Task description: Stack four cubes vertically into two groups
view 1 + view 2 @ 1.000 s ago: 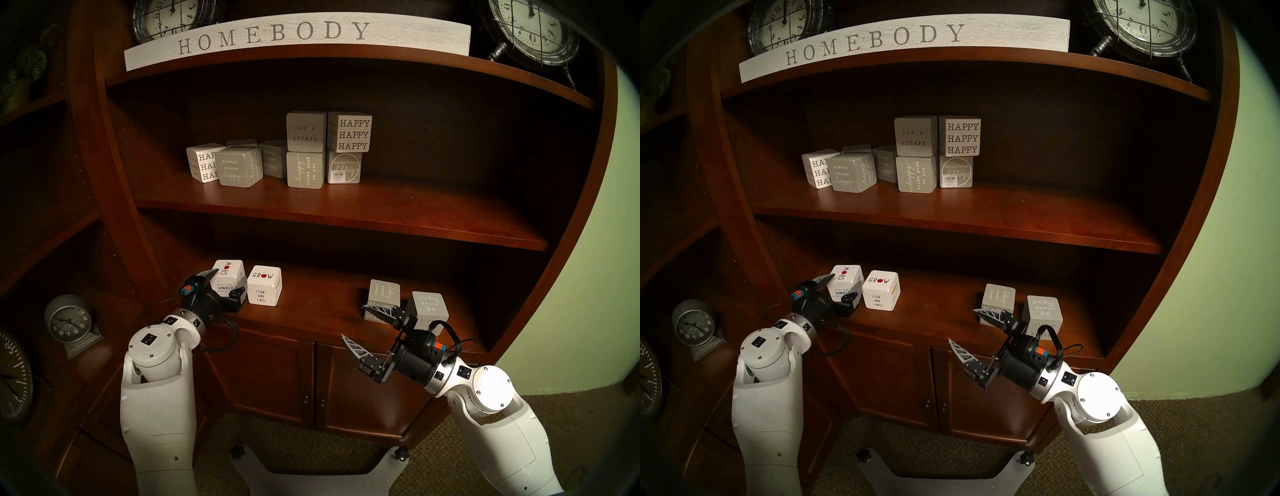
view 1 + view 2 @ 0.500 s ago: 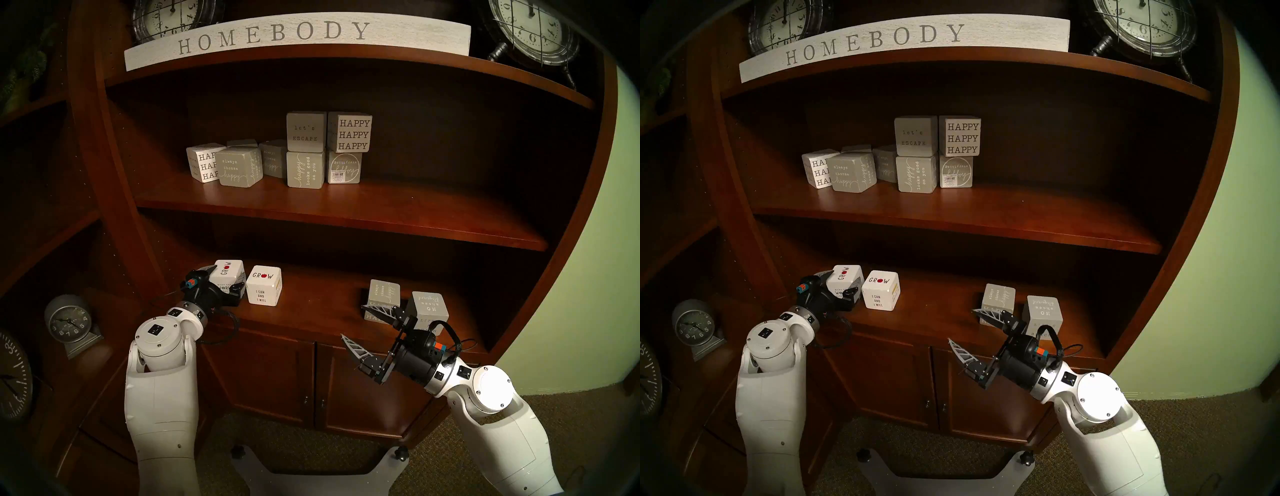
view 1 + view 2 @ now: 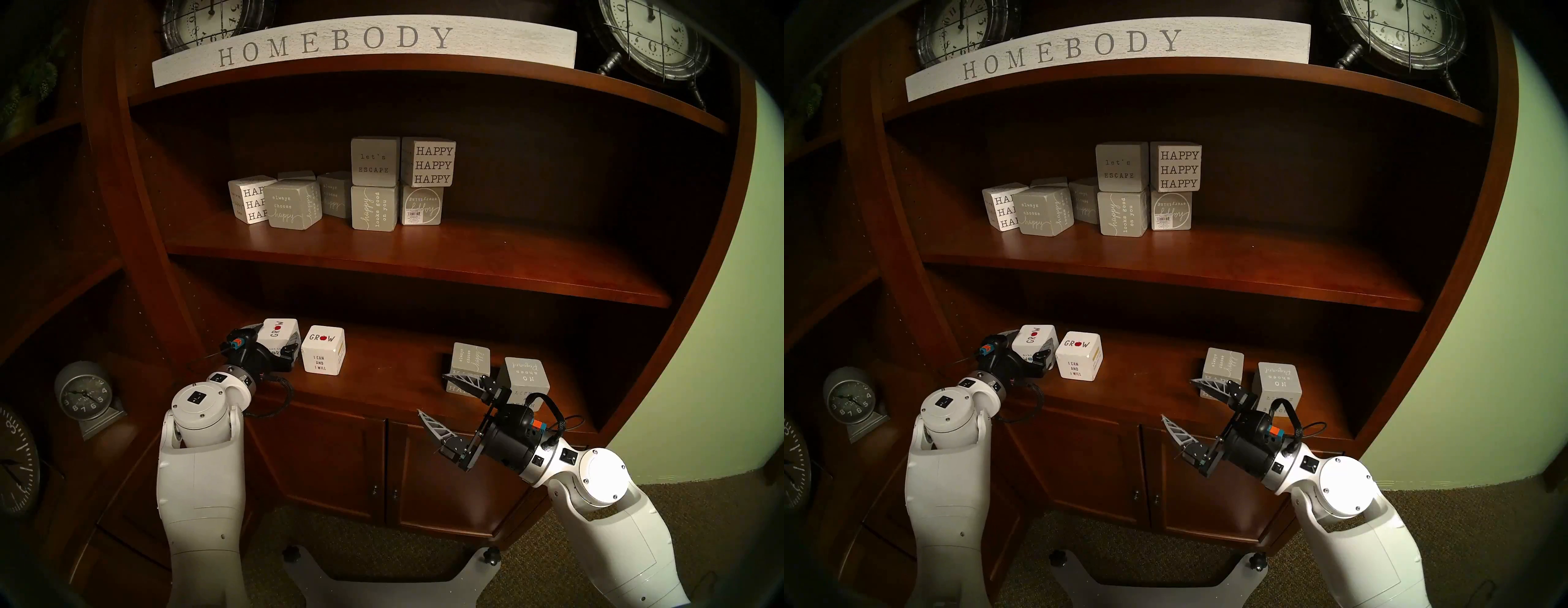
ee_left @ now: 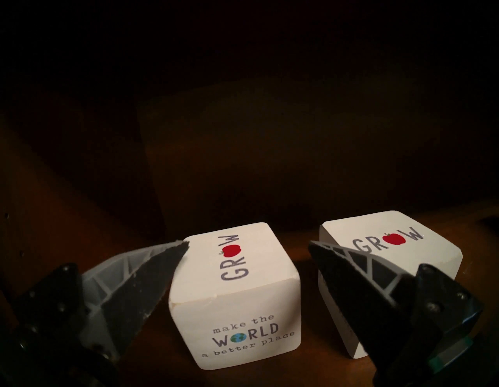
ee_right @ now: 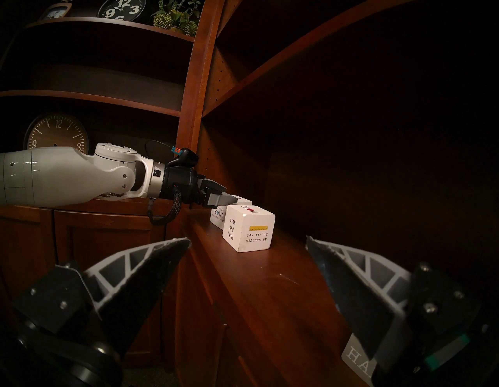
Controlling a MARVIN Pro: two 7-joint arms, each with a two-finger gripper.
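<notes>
In the head view, the left claw (image 3: 271, 339) straddles the left white GROW cube (image 3: 280, 332) on the cabinet's counter (image 3: 382, 382), beside the second GROW cube (image 3: 323, 349); the right claw (image 3: 443, 397) gapes wide before two grey cubes (image 3: 471, 358), unstacked. The left wrist view shows one fingertip (image 4: 172, 250) touching the cube, the other apart. The right wrist view shows spread, empty fingers (image 5: 151, 264).

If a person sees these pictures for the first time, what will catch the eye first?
Probably the long white wooden "HOMEBODY" sign on the top shelf, flanked by round metal clocks. Next, the two white "GROW" cubes with red apples on the lowest dark wooden shelf; the left pincer stands open around the left one. The right pincer is open before two grey white-lettered cubes.
</notes>
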